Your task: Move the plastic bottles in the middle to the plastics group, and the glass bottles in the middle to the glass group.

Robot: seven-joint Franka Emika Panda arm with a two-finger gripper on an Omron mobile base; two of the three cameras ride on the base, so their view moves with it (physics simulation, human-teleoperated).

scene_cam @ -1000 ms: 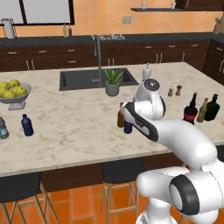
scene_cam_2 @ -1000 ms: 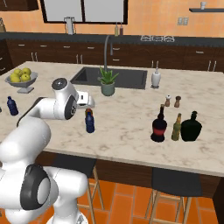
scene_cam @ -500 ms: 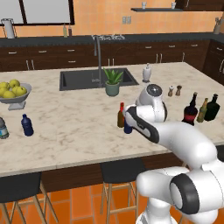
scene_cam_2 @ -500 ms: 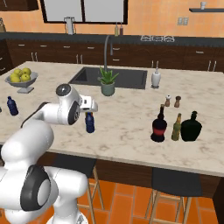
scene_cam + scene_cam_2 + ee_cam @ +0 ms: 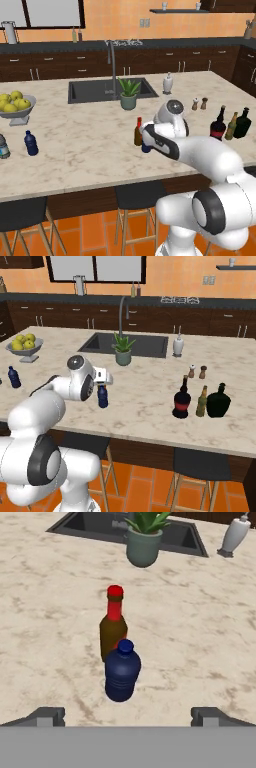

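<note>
The small dark blue bottle [image 5: 122, 671] with the blue cap stands upright in the middle of the surface [image 5: 90, 145], nearer the front edge than the sink [image 5: 109, 90]. Just behind it in my hand view, close enough that I cannot tell whether they touch, stands the slim brown bottle [image 5: 113, 624] with the red cap, also upright. I read both as still waiting to be sorted.

The hand [image 5: 128, 714] is spread wide and holds nothing. Its two tips sit well apart on either side of the blue bottle's line, short of it, with no contact visible. I judge this as an approach lined up on the blue bottle, with the grasp not yet made.

Toward the right end of the surface, the round-bodied black bottle [image 5: 182, 400] with the red label stands just beside the slim amber bottle [image 5: 202, 401] and the broad dark green-black bottle [image 5: 218, 401]. I take that glass item as already delivered to its group.

Toward the left end, a second dark blue capped bottle [image 5: 31, 143] and a short greyish clear bottle [image 5: 3, 147] mark the plastics group, near the bowl of lemons [image 5: 15, 104].

Remaining work, as I judge it: carry the blue bottle left to the plastics group, and the brown bottle right to the glass group. A potted plant [image 5: 128, 93] stands between the sink and the two middle bottles, clear of both routes.
</note>
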